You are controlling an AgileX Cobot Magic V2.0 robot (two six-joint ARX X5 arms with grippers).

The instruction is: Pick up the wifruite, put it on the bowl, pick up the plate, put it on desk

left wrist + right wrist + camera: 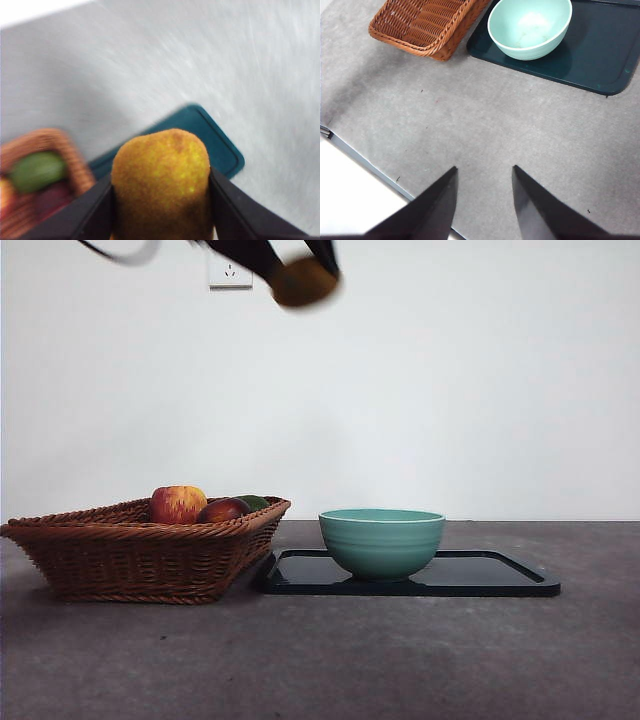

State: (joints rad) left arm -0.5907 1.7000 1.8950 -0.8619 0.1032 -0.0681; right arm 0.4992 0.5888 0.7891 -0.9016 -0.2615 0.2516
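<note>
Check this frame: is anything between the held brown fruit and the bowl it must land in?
Nothing visible. The left gripper holds the fruit high in open air, left of the bowl. The bowl looks empty, and the basket sits lower, off to the side.

No readable text, label or number anywhere

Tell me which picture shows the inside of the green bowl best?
The right wrist view: it looks down into the bowl, which has nothing in it. The front view shows only its ridged outside, on the dark tray. The left wrist view misses it.
</note>
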